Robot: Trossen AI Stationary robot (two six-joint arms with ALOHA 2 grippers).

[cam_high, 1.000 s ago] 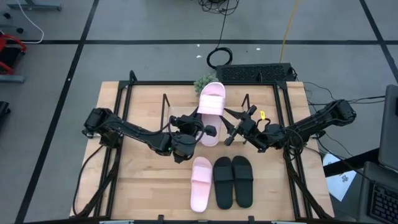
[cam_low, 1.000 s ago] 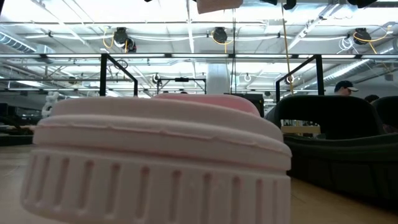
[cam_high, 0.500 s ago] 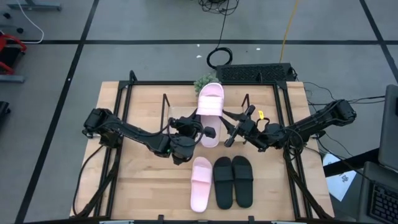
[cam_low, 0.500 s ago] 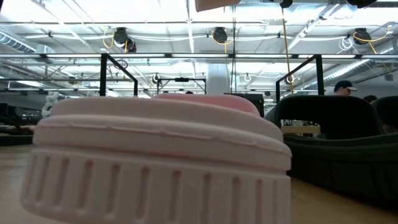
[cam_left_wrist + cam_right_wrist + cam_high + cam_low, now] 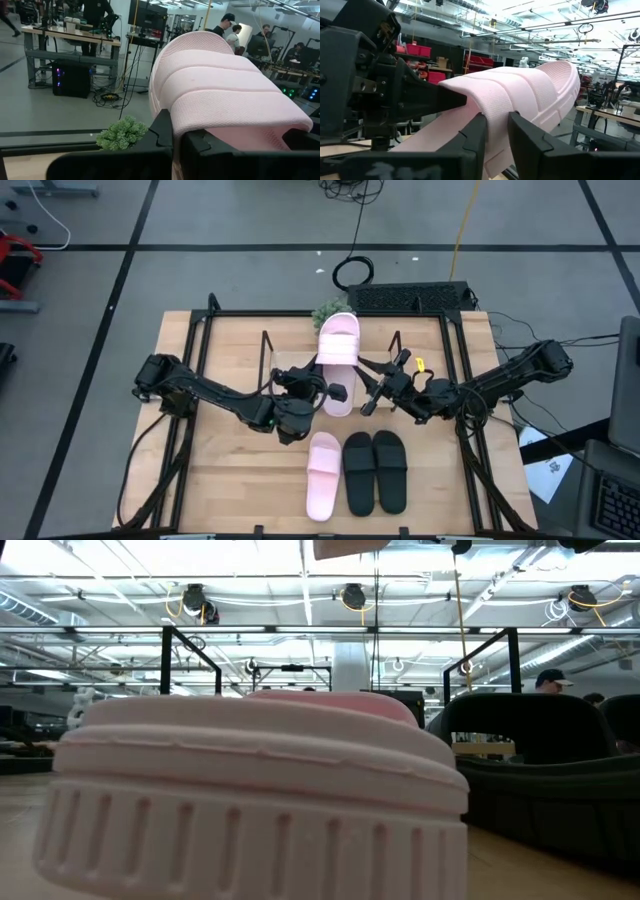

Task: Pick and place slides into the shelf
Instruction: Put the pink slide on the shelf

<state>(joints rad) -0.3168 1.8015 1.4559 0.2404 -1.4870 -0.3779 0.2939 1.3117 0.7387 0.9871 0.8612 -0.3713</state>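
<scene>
The raised pink slide [image 5: 338,363] is held clear above the shelf [image 5: 285,364], its heel toward the near edge of the shelf and its toe toward the small green plant [image 5: 327,312] behind the shelf. The left hand [image 5: 325,391] is clenched on one edge of the slide near the strap; the right hand [image 5: 362,392] is still closing on the opposite edge. The slide appears to be moulded foam: light, slightly flexible, with a ribbed strap and a matte surface that should resist slipping. Grip at the sole edge beside the strap, where the section is stiffest; a toe or heel grip would probably let it bend. The second pink slide [image 5: 322,474] and the black pair [image 5: 376,471] lie side by side on the worktop [image 5: 190,480] in front of the shelf, untouched.
</scene>
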